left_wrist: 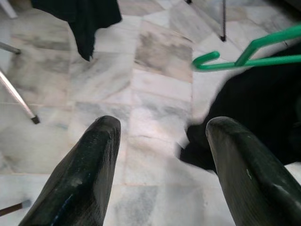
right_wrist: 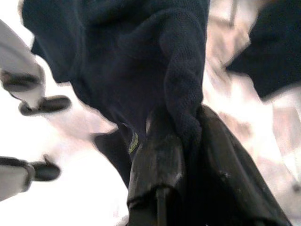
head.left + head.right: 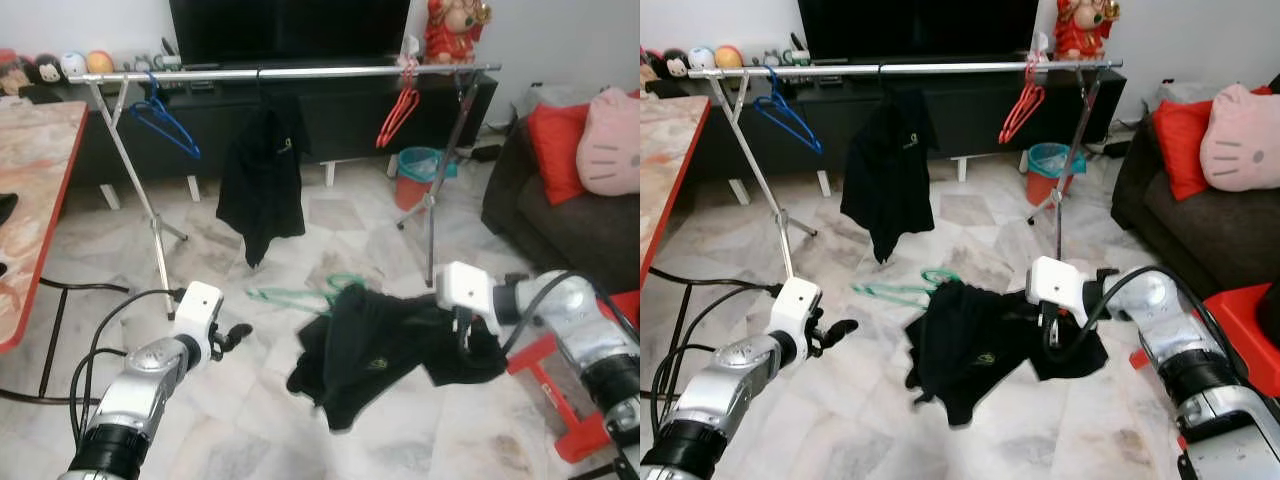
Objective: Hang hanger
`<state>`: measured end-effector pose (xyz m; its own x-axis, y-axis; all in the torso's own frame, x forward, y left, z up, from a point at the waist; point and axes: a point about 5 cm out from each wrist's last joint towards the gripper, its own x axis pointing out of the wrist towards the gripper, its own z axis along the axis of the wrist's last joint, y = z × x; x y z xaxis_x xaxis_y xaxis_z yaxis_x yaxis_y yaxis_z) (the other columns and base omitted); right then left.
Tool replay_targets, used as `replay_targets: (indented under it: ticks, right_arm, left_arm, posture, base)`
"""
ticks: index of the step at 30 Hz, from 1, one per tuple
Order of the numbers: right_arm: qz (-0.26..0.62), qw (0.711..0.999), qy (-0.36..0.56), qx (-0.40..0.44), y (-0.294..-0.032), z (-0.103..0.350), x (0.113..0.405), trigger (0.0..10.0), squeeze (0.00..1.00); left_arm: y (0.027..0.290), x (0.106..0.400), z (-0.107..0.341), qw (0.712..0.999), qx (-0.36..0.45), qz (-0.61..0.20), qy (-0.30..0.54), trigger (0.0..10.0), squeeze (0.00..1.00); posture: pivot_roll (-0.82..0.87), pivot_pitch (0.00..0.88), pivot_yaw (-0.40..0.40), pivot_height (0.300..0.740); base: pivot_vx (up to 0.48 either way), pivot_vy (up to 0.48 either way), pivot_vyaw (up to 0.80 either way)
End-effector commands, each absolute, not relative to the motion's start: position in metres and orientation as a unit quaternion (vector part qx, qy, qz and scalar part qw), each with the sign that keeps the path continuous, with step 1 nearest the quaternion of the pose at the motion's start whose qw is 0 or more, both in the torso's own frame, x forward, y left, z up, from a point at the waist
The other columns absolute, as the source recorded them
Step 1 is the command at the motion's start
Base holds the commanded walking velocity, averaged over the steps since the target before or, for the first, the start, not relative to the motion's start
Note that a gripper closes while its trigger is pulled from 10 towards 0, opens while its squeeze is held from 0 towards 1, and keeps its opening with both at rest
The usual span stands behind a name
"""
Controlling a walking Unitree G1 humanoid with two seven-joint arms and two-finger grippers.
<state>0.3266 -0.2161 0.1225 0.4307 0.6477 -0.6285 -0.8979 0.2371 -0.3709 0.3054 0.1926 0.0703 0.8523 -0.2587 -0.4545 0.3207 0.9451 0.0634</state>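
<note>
The right pincer (image 2: 181,155) is clamped on a fold of the black fabric shirt (image 3: 385,350), holding it up off the pale marble floor (image 3: 240,420) so that the cloth drapes down and to the pincer's left. Just beyond that shirt, on the far side from the right pincer, a green plastic hanger (image 3: 300,293) shows partly from under the cloth. The left pincer (image 1: 162,174) hovers low over the floor with its two black fingers (image 1: 84,169) spread wide and nothing between them; the green hanger's hook lies ahead of it and toward the right pincer. Well beyond both pincers stands a long silver metal clothes rail (image 3: 290,72) carrying a blue wire-thin hanger (image 3: 165,120), a second black hanging shirt (image 3: 262,175) and red plastic hangers (image 3: 398,112).
</note>
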Motion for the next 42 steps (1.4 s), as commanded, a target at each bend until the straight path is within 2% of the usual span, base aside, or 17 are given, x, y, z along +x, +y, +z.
replay_targets:
  ticks: [1,4,6,7,8,9,11,12,16,17,20,24,25,31,34,37,42]
  right_arm:
    - [0.441,0.789,0.198,-0.379,-0.224,0.122,0.334,10.0,0.0]
    - [0.392,0.775,0.261,-0.421,-0.239,0.103,0.329,10.0,0.0]
    - [0.386,0.734,0.289,-0.478,-0.249,0.088,0.32,10.0,0.0]
    - [0.386,0.734,0.289,-0.478,-0.249,0.088,0.32,10.0,0.0]
    - [0.39,0.706,0.302,-0.509,-0.255,0.076,0.312,10.0,0.0]
    - [0.39,0.706,0.302,-0.509,-0.255,0.076,0.312,10.0,0.0]
    - [0.412,0.674,0.312,-0.528,-0.26,0.066,0.301,10.0,0.0]
    - [0.412,0.674,0.312,-0.528,-0.26,0.066,0.301,10.0,0.0]
    - [0.485,0.627,0.249,-0.556,-0.251,0.069,0.294,10.0,0.0]
    - [0.485,0.627,0.249,-0.556,-0.251,0.069,0.294,10.0,0.0]
    - [0.52,0.56,0.222,-0.606,-0.257,0.076,0.291,10.0,0.0]
    - [0.54,0.503,0.173,-0.652,-0.259,0.092,0.296,10.0,0.0]
    - [0.54,0.503,0.173,-0.652,-0.259,0.092,0.296,10.0,0.0]
    - [0.575,0.438,0.132,-0.678,-0.252,0.096,0.296,10.0,0.0]
    - [0.577,0.417,0.106,-0.695,-0.248,0.101,0.3,10.0,0.0]
    - [0.57,0.407,0.097,-0.708,-0.249,0.104,0.304,10.0,0.0]
    - [0.568,0.384,0.053,-0.726,-0.244,0.113,0.31,10.0,0.0]
  left_arm:
    - [0.199,0.31,0.074,0.964,0.081,-0.126,0.22,10.0,0.0]
    - [0.206,0.312,0.076,0.967,0.091,-0.103,0.216,10.0,0.0]
    - [0.206,0.314,0.076,0.967,0.092,-0.103,0.214,10.0,0.0]
    - [0.206,0.314,0.076,0.967,0.092,-0.103,0.214,10.0,0.0]
    - [0.204,0.315,0.076,0.967,0.094,-0.102,0.212,10.0,0.0]
    - [0.204,0.315,0.076,0.967,0.094,-0.102,0.212,10.0,0.0]
    - [0.201,0.317,0.076,0.967,0.097,-0.105,0.212,10.0,0.0]
    - [0.201,0.317,0.076,0.967,0.097,-0.105,0.212,10.0,0.0]
    - [0.196,0.318,0.073,0.965,0.099,-0.117,0.213,10.0,0.0]
    - [0.196,0.318,0.073,0.965,0.099,-0.117,0.213,10.0,0.0]
    - [0.19,0.316,0.071,0.962,0.098,-0.14,0.215,10.0,0.0]
    - [0.187,0.312,0.067,0.958,0.099,-0.157,0.221,10.0,0.0]
    - [0.187,0.312,0.067,0.958,0.099,-0.157,0.221,10.0,0.0]
    - [0.185,0.31,0.064,0.953,0.105,-0.174,0.225,10.0,0.0]
    - [0.184,0.309,0.064,0.951,0.106,-0.182,0.225,10.0,0.0]
    - [0.181,0.308,0.064,0.948,0.105,-0.199,0.227,10.0,0.0]
    - [0.174,0.293,0.056,0.917,0.124,-0.283,0.254,10.0,0.0]
  posture:
    - [0.03,0.0,-0.044,0.74]
    - [0.03,0.0,-0.038,0.74]
    - [0.03,0.0,-0.035,0.74]
    - [0.03,0.0,-0.035,0.74]
    - [0.03,0.0,-0.034,0.74]
    - [0.03,0.0,-0.034,0.74]
    - [0.02,0.0,-0.032,0.74]
    - [0.02,0.0,-0.032,0.74]
    - [0.01,0.0,-0.031,0.74]
    - [0.01,0.0,-0.031,0.74]
    - [0.01,0.0,-0.035,0.74]
    - [0.01,0.0,-0.04,0.74]
    - [0.01,0.0,-0.04,0.74]
    - [0.02,0.0,-0.045,0.74]
    - [0.02,0.0,-0.048,0.74]
    - [0.02,0.0,-0.052,0.74]
    - [0.02,0.0,-0.059,0.74]
  base:
    - [0.0,0.0,0.0]
    - [0.0,0.0,0.0]
    - [0.0,0.0,0.0]
    - [0.0,0.0,0.0]
    - [0.0,0.0,0.0]
    - [0.0,0.0,0.0]
    - [0.0,0.0,0.0]
    - [0.0,0.0,0.0]
    - [0.0,0.0,0.0]
    - [0.0,0.0,0.0]
    - [0.0,0.0,0.0]
    - [0.0,0.0,0.0]
    - [0.0,0.0,0.0]
    - [0.0,0.0,0.0]
    - [0.0,0.0,0.0]
    - [0.0,0.0,0.0]
    - [0.0,0.0,0.0]
